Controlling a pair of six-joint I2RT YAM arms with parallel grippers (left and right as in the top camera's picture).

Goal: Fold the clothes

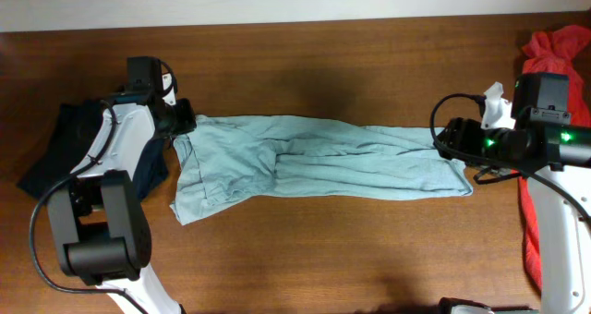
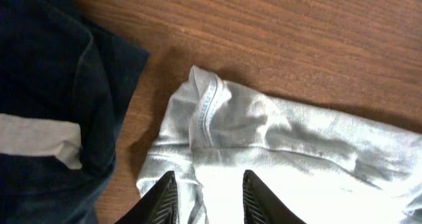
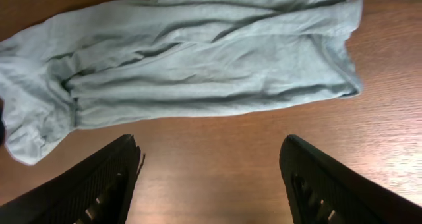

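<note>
My left gripper (image 2: pixel 210 181) is narrowly parted over the T-shirt (image 1: pixel 314 162), my right gripper (image 3: pixel 210 148) wide and empty; I should flatten it first.

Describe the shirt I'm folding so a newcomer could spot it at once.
On the brown wooden table, look across the middle. The T-shirt lies stretched out there, wrinkled. It is pale grey-blue, unlike the dark navy garment at the left and the red-orange garment at the right.

Right pincer (image 3: pixel 210 146) gapes wide; left pincer (image 2: pixel 210 179) seemingly part-open.
</note>
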